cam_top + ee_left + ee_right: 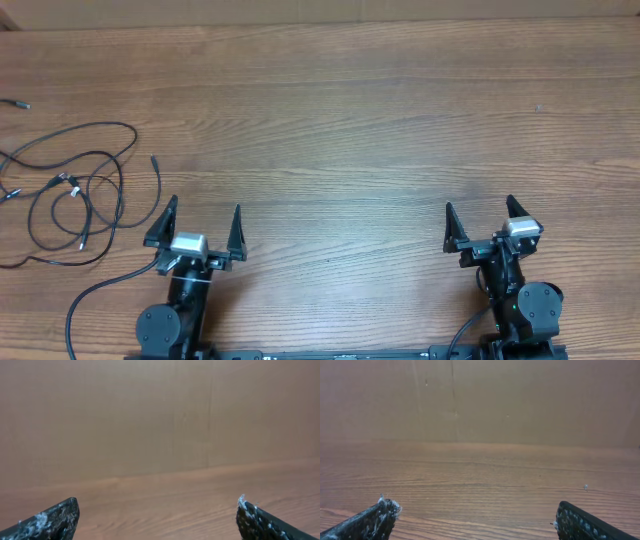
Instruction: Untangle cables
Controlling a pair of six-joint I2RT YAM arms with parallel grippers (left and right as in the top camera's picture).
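Observation:
The cables [75,190] are thin black cords with small plug ends, lying in a loose tangle of loops at the far left of the wooden table in the overhead view. One loose plug end [17,104] lies apart at the left edge. My left gripper [205,214] is open and empty near the table's front, to the right of the tangle. My right gripper [481,212] is open and empty at the front right, far from the cables. Both wrist views show only bare wood between my left fingertips [157,510] and my right fingertips [475,512]; the cables are out of those views.
A thicker black wire [100,290] runs from the left gripper's wrist to the front edge. The wooden table [350,120] stretches across the view, with a brown wall [520,400] behind it.

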